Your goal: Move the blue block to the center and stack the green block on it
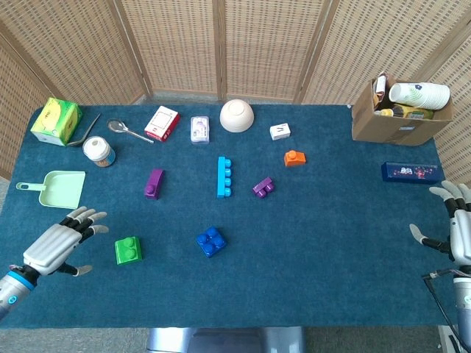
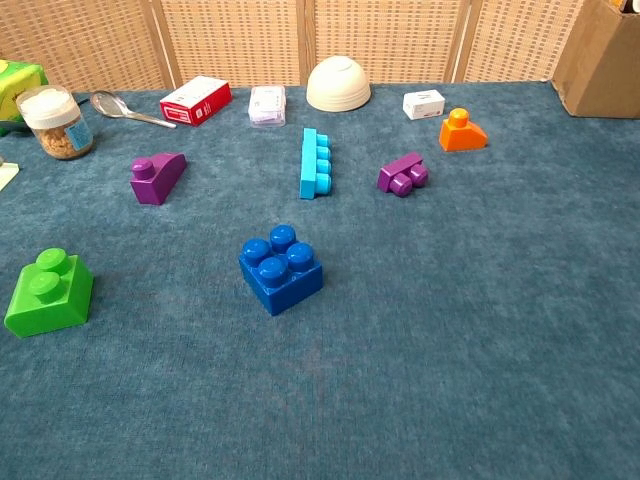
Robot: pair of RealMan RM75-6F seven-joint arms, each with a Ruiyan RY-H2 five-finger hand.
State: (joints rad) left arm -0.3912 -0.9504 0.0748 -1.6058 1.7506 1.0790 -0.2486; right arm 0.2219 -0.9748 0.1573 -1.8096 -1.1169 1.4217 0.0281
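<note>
The blue block (image 1: 211,241) (image 2: 281,268), square with studs on top, sits on the blue cloth near the front middle. The green block (image 1: 128,250) (image 2: 48,292) lies to its left. My left hand (image 1: 60,244) hovers open just left of the green block, fingers spread, not touching it. Over the table's right edge my right hand (image 1: 455,226) is open and holds nothing. Neither hand shows in the chest view.
Behind the blue block lie a light-blue long brick (image 1: 224,176), two purple bricks (image 1: 154,182) (image 1: 263,187) and an orange brick (image 1: 294,157). A green dustpan (image 1: 59,187), jar (image 1: 98,151), spoon, small boxes and white bowl (image 1: 237,115) line the back; a cardboard box (image 1: 397,110) stands back right.
</note>
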